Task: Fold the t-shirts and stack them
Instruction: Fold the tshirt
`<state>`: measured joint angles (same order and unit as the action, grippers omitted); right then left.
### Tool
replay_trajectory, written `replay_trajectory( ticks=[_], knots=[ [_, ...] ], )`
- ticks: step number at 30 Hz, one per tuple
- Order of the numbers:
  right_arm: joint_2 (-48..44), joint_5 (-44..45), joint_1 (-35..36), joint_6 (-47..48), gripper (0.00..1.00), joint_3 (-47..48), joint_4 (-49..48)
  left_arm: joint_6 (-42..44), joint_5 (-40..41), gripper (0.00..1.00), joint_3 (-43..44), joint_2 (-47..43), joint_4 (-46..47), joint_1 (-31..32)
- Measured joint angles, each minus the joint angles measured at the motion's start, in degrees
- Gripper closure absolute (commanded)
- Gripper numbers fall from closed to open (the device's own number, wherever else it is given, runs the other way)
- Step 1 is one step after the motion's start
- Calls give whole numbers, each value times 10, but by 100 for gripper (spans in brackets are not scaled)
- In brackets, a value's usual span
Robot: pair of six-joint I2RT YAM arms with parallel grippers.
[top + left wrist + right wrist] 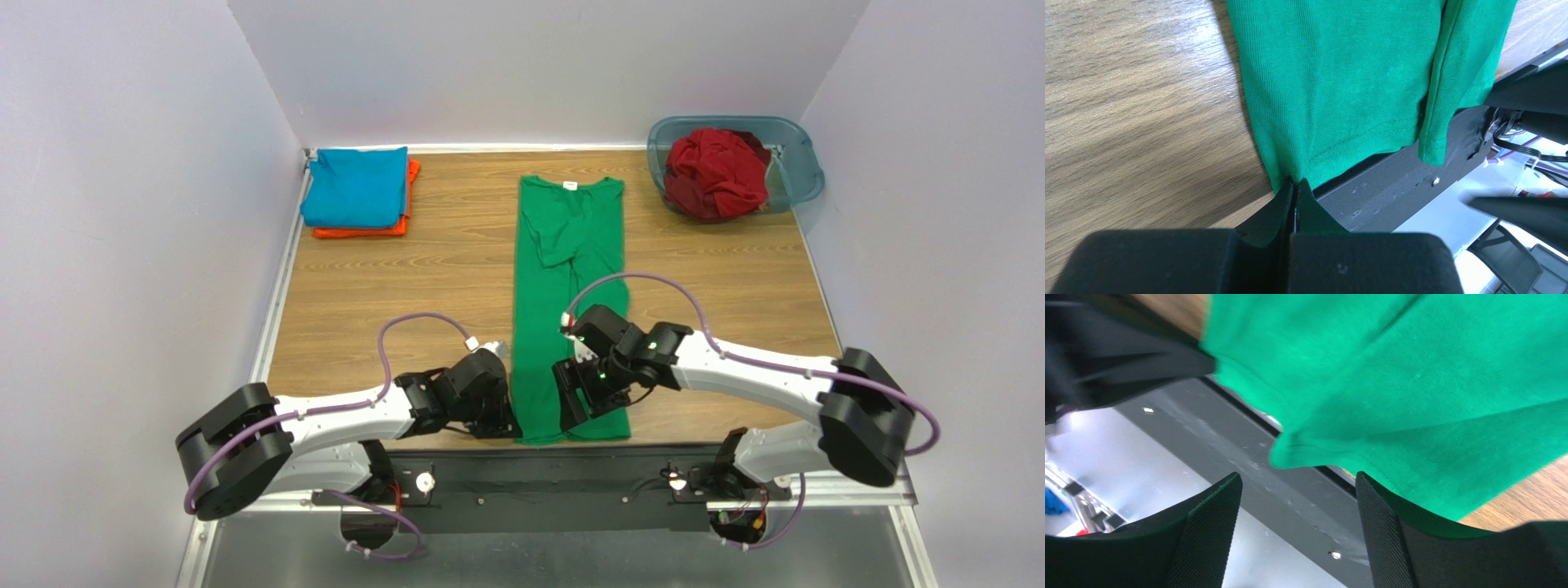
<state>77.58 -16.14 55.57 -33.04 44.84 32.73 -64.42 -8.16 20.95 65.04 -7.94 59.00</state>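
Observation:
A bright green t-shirt (570,282) lies folded lengthwise in a long strip down the middle of the table, with a small white tag (568,185) at its far end. My left gripper (505,414) is shut on the shirt's near left hem corner (1290,174) at the table's front edge. My right gripper (574,395) is open over the near right hem (1389,410), with nothing between its fingers (1207,530). The teal-blue shirt (356,186) lies folded on the orange shirt (402,208) at the far left. The dark red shirt (715,172) is crumpled in the tub.
A translucent blue-grey plastic tub (791,165) stands at the far right corner. White walls close in the table on three sides. The black mounting rail (552,472) runs along the front edge under the green hem.

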Motion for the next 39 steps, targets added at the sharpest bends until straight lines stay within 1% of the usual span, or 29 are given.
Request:
replay_trajectory(
  ticks=[6,9,11,12,13,18,19,20,23,24,26,28,29,30,35,39],
  knots=[
    [-110,33,0,-29,21,-1,16,-1,0,97,0,-9,-1,0],
    [-148,80,0,-60,23,-13,49,-2,0,97,-1,-15,-1,0],
    [-151,106,0,-77,25,-28,65,-2,0,97,-1,-16,-1,0],
    [-148,124,0,-92,30,-38,77,-2,0,98,-1,-16,-1,0],
    [-144,133,0,-97,33,-45,82,-2,0,98,-1,-16,-1,0],
    [-99,179,0,-132,37,-67,106,-2,-1,100,-1,-16,-1,0],
    [-89,186,0,-138,40,-70,107,-2,-1,100,-1,-16,-1,0],
    [-82,190,0,-141,48,-73,107,-2,-1,100,-1,-15,-1,0],
    [-64,198,0,-159,63,-83,107,-3,-1,100,-1,-15,-1,0],
    [-63,200,0,-165,64,-90,107,-3,-1,100,-2,-15,-1,0],
    [-66,198,0,-178,69,-107,104,-5,-1,100,-3,-16,-1,0],
    [-79,195,-1,-189,83,-119,99,-6,-1,100,-6,-16,0,0],
    [-86,191,-1,-194,93,-125,94,-7,-2,100,-7,-16,0,0],
    [-93,184,-1,-199,99,-130,85,-7,-2,100,-8,-16,0,0],
    [-150,135,-1,-223,99,-174,57,-12,-5,100,-10,-22,-1,0],
    [-186,113,0,-240,99,-200,70,-19,-7,100,-19,-40,-1,0]
  ],
)
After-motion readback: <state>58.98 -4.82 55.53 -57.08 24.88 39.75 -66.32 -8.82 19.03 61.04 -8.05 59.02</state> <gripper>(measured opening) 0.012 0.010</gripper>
